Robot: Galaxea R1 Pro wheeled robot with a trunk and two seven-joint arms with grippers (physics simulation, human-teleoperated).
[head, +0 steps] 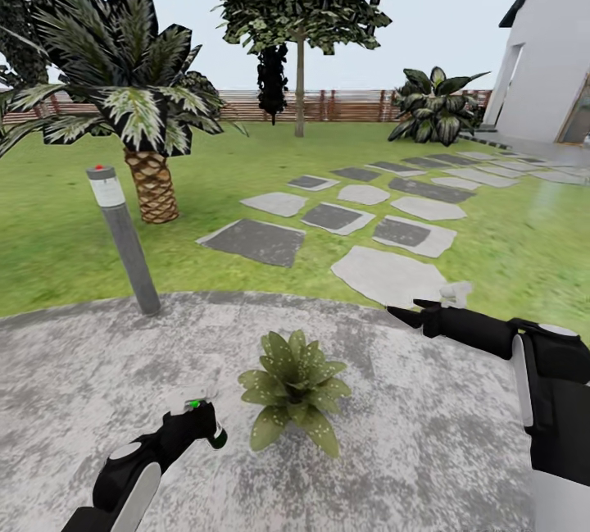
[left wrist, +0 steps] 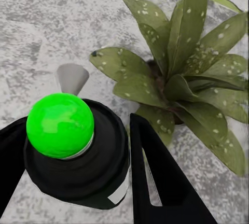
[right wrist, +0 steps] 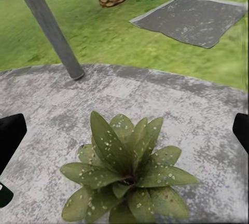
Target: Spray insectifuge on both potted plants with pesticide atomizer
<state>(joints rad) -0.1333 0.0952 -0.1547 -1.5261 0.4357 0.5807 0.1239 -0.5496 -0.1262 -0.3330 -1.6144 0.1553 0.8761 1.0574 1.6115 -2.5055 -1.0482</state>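
Note:
The pesticide atomizer (left wrist: 78,167) is a dark bottle with a white label patch, a bright green ball tip and a whitish nozzle. My left gripper (head: 201,425) is shut on it, low over the stone patio (head: 426,442). The nozzle points past the left side of one potted plant (head: 292,388), a low rosette just right of the bottle. White insectifuge specks (left wrist: 199,60) dot its leaves, as on the potted plant (right wrist: 124,172) in the right wrist view. My right gripper (head: 403,309) hangs open beyond the plant's right side, its fingers (right wrist: 10,133) far apart. The second plant is out of view.
A tilted grey post with a red top (head: 123,241) stands at the patio's far left edge, with a scaly-trunked palm (head: 152,179) behind it. Stepping stones (head: 385,274) lead across the lawn to a house (head: 545,65). A brown fence (head: 344,104) closes the back.

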